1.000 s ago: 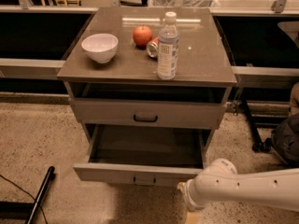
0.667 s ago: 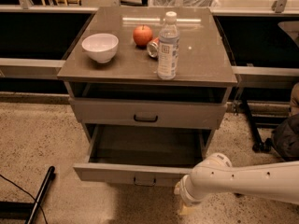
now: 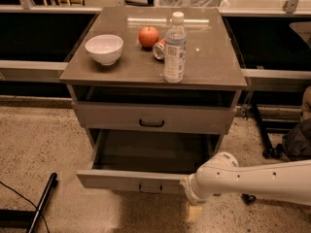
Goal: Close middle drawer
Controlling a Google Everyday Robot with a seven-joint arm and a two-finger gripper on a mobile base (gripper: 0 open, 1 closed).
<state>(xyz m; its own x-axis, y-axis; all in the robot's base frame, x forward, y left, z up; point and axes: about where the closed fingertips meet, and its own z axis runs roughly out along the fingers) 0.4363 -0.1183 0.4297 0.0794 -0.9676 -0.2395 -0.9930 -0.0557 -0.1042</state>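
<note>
One drawer (image 3: 121,180) hung open, front running left-right; the claw (image 3: 195,211) sat low at its right end, cabinet (image 3: 155,115) straight behind; the claw was open.

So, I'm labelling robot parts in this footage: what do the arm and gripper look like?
The arm is a smooth white rounded shell with a bulbous joint, a ringed collar and small dark dots along it. The gripper, just below the right end of the middle drawer, looks pale cream and blocky.
</note>
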